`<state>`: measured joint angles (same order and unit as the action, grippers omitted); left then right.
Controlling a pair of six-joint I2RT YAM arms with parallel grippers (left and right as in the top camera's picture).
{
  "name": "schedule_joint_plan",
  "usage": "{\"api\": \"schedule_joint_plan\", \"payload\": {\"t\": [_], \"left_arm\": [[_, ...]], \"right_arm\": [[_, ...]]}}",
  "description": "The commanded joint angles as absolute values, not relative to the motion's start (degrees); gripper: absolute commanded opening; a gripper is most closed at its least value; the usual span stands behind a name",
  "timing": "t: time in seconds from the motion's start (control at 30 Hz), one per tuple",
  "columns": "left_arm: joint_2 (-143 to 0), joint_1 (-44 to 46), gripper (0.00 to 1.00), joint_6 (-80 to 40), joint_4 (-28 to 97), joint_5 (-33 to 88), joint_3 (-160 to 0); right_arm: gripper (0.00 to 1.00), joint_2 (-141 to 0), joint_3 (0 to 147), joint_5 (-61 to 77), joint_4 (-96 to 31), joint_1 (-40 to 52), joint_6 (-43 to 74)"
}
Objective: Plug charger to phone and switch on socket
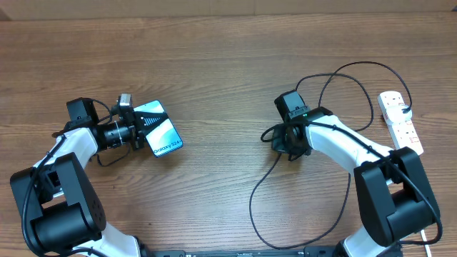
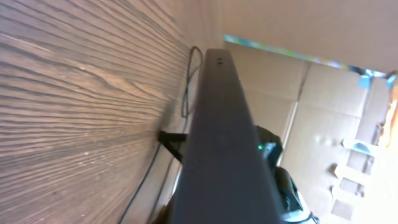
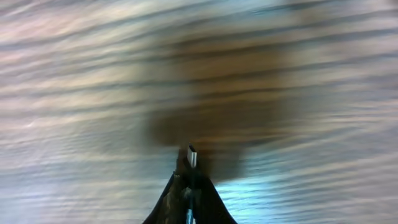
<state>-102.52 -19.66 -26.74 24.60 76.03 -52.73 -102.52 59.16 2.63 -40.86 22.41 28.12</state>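
The left end effector [image 1: 140,130] is closed on the phone [image 1: 161,128], gripping it at the end away from the "Galaxy S24" text. The phone is held left of centre above the worktop [image 1: 214,57], its screen facing up towards the overhead camera and its body skewed. In the left wrist view the phone shows only as a dark edge-on slab running from the bottom of the frame upward. The fingers themselves cannot be made out there, so the grip can be judged only from overhead. The phone is raised off the wood.

The right end effector [image 1: 289,143] is right of centre, well apart from the phone. It is clamped on the charger [image 1: 255,203]. In the right wrist view its dark fingers [image 3: 168,202] meet in a narrow wedge at the bottom edge, with the tip [image 3: 191,155] sticking out between them towards the wood. That view is blurred, with a dark shadow on the grain around the tip. Whether the tip touches the worktop cannot be told.

From overhead, the charger arcs from the socket [image 1: 400,121] over to the right end effector. It also trails in a long loop towards the near edge. The socket lies at the far right, and its near end is hidden by the right arm. Its switches are too small to read.
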Motion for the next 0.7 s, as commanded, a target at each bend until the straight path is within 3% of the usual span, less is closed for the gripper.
{"api": "schedule_joint_plan", "payload": {"t": [0.0,0.13,0.33,0.47,0.67], "left_arm": [[-100.8,-19.8,0.04,-25.2,23.5,85.3,-53.0],[-100.8,-19.8,0.04,-26.1,21.2,90.7,-53.0],[-100.8,-18.3,0.04,-26.2,21.1,90.6,-53.0],[-100.8,-16.3,0.04,-26.4,21.1,90.6,-53.0],[-100.8,-14.3,0.04,-28.6,20.0,90.5,-53.1]], "right_arm": [[0.04,-102.9,62.5,19.1,-40.6,21.3,17.7],[0.04,-102.9,63.5,43.8,-39.8,19.1,11.2],[0.04,-102.9,63.5,62.7,-40.0,19.4,3.3],[0.04,-102.9,63.5,70.5,-40.0,20.9,1.0],[0.04,-102.9,63.5,71.7,-39.9,24.0,1.0]]}}
